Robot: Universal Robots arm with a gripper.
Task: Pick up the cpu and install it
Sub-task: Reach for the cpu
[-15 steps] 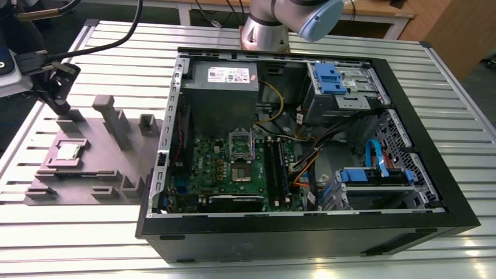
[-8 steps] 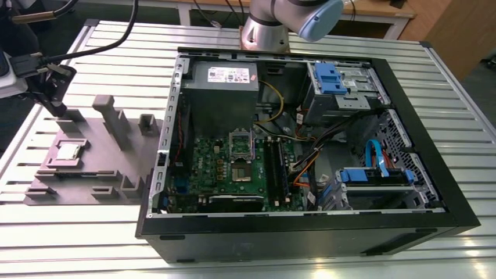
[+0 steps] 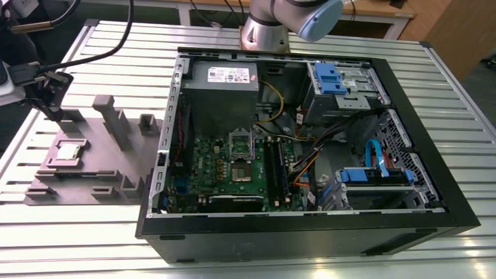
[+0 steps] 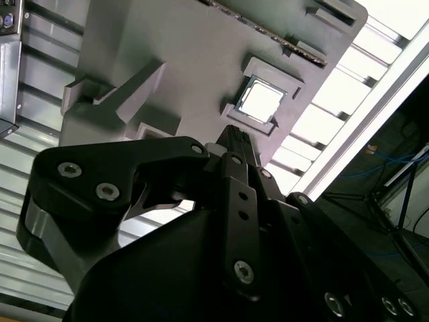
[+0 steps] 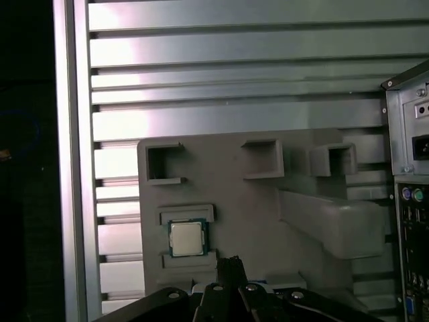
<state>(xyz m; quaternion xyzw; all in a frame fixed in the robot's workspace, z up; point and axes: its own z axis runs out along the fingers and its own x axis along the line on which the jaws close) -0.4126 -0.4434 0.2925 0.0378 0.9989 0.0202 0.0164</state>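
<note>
The cpu (image 3: 68,151) is a small silver square lying in a recess of the grey fixture plate (image 3: 108,148), at the exterior view's left of the open computer case. It also appears as the cpu (image 4: 260,101) in the second wrist view and the cpu (image 5: 186,237) in the first wrist view. My gripper (image 3: 57,114) hangs above the plate's far end, a short way from the cpu and not touching it. In both wrist views the gripper (image 4: 234,136) (image 5: 230,263) has its black fingers pressed together, holding nothing. The motherboard's socket (image 3: 243,170) lies bare, its metal frame (image 3: 241,141) swung up.
The open black case (image 3: 310,232) holds the green motherboard (image 3: 209,168), a grey power supply (image 3: 223,78), blue drive brackets (image 3: 329,78) and loose cables (image 3: 310,157). Upright posts (image 3: 112,119) stand on the fixture plate. All of it rests on a slatted aluminium table (image 3: 78,244).
</note>
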